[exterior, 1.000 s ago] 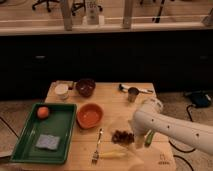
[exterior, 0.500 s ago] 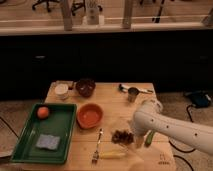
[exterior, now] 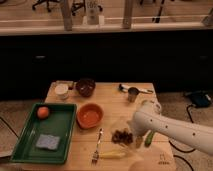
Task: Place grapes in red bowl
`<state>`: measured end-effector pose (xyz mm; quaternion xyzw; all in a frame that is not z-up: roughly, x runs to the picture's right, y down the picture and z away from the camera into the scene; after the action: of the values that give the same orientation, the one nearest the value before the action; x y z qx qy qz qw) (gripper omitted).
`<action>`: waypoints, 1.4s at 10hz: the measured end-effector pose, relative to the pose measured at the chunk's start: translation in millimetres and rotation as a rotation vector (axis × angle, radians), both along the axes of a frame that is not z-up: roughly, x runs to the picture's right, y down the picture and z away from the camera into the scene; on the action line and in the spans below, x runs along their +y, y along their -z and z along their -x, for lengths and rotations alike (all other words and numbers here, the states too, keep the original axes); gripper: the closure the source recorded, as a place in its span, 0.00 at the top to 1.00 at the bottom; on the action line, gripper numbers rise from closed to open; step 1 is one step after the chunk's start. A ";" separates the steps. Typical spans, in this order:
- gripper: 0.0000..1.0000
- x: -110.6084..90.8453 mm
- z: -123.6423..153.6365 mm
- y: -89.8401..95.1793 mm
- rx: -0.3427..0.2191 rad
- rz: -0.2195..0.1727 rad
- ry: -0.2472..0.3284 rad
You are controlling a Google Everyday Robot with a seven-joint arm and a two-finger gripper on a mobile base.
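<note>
Where the white arm reaches in from the lower right of the frame, gripper: pointed down at the table, just right of the grapes, jaws spread wide, nothing held.
Grapes: small dark cluster lying on the wooden table, lower centre, just beside the gripper; whether the two touch cannot be told.
Red bowl: shallow, orange-red, nothing in it, up and to the left of the grapes, next to the green tray.
Neighbouring items: green chilli just right of the gripper; fork and a yellow object below the grapes; dark bowl, white cup and metal cup along the far edge; orange and blue sponge in the tray.
Stage, judged: approach to the pick; grasp not yet made.
Risk one: the bumpy cluster may roll or get pushed left if one finger lands on it rather than beside it.
Risk two: closing off-centre may catch only a few berries, so the cluster swings or drops short of the bowl.
Risk three: the chilli sits close enough to be nudged or caught.
Change from earlier frames: arm and gripper sit in almost the same spot, jaws equally wide; grapes, bowl and the other items have not shifted.
</note>
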<state>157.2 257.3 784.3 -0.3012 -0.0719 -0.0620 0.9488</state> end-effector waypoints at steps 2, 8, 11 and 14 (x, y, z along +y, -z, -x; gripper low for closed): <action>0.80 1.6 1.5 -4.1 -0.002 0.003 -0.002; 0.80 5.7 2.1 -13.3 -0.004 0.007 -0.014; 0.80 9.0 0.9 -17.4 -0.004 0.007 -0.019; 0.79 11.2 0.2 -20.3 -0.006 0.009 -0.025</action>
<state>157.0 268.4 804.6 -0.3045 -0.0786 -0.0507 0.9479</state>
